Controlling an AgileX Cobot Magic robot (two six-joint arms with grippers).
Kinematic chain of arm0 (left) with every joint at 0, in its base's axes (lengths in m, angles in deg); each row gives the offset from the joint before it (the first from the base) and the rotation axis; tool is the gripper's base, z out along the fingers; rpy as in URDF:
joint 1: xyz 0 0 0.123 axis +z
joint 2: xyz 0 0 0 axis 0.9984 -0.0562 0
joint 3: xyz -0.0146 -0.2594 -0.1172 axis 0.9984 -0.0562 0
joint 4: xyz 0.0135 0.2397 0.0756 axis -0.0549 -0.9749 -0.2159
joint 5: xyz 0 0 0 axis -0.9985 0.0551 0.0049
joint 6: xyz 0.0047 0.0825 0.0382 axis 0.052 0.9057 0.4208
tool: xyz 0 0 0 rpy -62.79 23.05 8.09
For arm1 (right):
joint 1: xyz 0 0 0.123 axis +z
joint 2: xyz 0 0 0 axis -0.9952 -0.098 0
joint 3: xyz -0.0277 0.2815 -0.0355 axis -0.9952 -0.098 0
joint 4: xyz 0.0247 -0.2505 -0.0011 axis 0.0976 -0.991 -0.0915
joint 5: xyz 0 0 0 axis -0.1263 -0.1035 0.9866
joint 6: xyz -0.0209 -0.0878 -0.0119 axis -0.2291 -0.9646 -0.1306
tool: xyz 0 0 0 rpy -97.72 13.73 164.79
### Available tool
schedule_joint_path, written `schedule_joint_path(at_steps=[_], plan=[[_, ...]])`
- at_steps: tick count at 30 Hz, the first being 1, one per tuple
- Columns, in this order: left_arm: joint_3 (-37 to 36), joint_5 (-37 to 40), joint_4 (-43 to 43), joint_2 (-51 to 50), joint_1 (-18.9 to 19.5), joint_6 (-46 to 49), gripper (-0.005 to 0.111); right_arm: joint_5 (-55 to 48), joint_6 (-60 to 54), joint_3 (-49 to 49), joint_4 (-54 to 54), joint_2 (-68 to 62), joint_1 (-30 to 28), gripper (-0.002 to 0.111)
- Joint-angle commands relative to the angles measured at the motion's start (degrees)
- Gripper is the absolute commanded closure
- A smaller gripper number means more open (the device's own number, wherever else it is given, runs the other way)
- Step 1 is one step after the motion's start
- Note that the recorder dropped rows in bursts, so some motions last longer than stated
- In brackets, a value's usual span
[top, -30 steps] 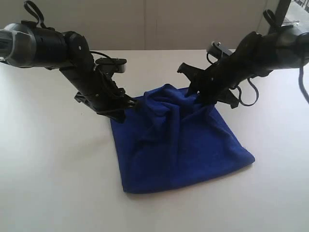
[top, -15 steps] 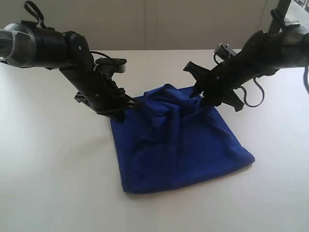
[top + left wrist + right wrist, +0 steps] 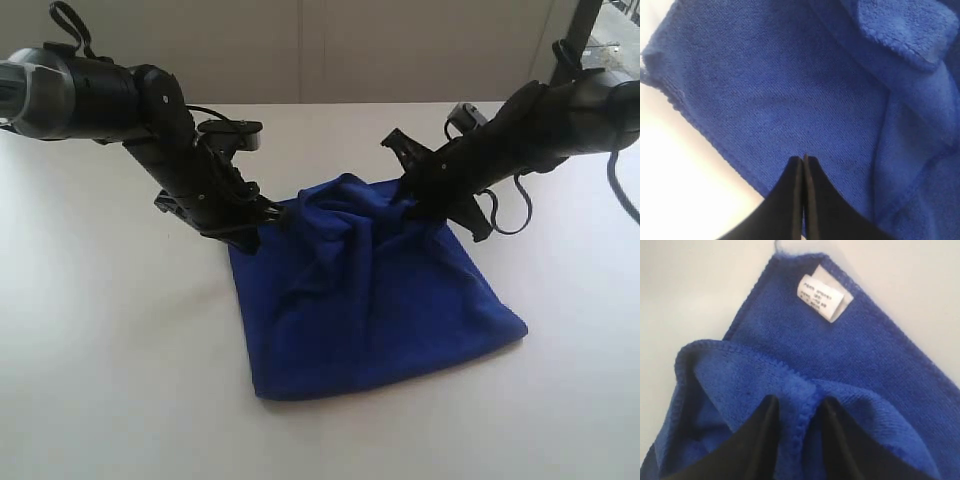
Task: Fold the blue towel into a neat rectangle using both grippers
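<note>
The blue towel lies on the white table, flat at the near side and bunched into raised folds along its far edge. At the towel's far left corner my left gripper has its fingers pressed together over the stitched edge, with a sliver of blue between them. Over at the far right corner my right gripper is closing its fingers around a thick fold of the upper layer's hem. Under that fold lies the lower layer, whose corner carries a white care label.
The white table spreads out on all sides of the towel. A pale wall runs along the back. A dark post stands at the far right, behind the right arm.
The right arm has turned and dropped a little at the towel's far right corner. Neither the left arm nor the towel's outline has visibly moved.
</note>
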Motion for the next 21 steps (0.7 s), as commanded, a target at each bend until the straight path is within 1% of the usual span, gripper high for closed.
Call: schedule_joint_path(at_steps=[1, 2, 4, 5, 7, 13, 16, 17, 19, 20, 21], plan=[[-0.34, 0.81, 0.57, 0.62, -0.15, -0.2, 0.107, 2.06, -0.2, 0.1, 0.18, 0.03, -0.59, 0.093], [-0.34, 0.81, 0.57, 0.62, -0.15, -0.2, 0.107, 2.4, -0.32, 0.1, 0.18, 0.03, -0.59, 0.097], [-0.34, 0.81, 0.57, 0.62, -0.15, -0.2, 0.107, 2.96, -0.99, 0.1, 0.18, 0.03, -0.59, 0.103], [-0.34, 0.81, 0.57, 0.62, -0.15, -0.2, 0.107, 3.54, -3.31, 0.1, 0.18, 0.03, -0.59, 0.106], [-0.34, 0.38, 0.57, 0.62, -0.15, -0.2, 0.107, 3.77, -7.0, 0.1, 0.06, 0.03, -0.59, 0.106], [-0.34, 0.01, 0.73, 0.62, -0.15, -0.2, 0.107, 4.63, -12.09, 0.1, -0.17, 0.03, -0.59, 0.105], [-0.34, 0.0, 0.89, 0.62, -0.15, -0.2, 0.107, 5.55, -21.32, 0.1, -0.3, 0.16, -0.59, 0.106], [-0.34, 0.0, 1.6, 0.62, -0.15, -0.2, 0.107, 5.55, -22.46, 0.1, -0.57, 0.36, -0.59, 0.108], [-0.34, 0.0, 4.45, 0.46, -0.15, -0.2, 0.107, 5.81, -24.53, 0.1, -0.72, 1.01, -0.59, 0.108], [-0.34, 0.0, 6.49, 0.22, -0.15, -0.2, 0.107, 5.93, -25.93, 0.1, -0.72, 1.56, -0.59, 0.108], [-0.34, 0.0, 10.44, -0.41, -0.31, 1.36, 0.107, 5.82, -27.69, 0.1, -0.84, 2.27, -0.59, 0.108]])
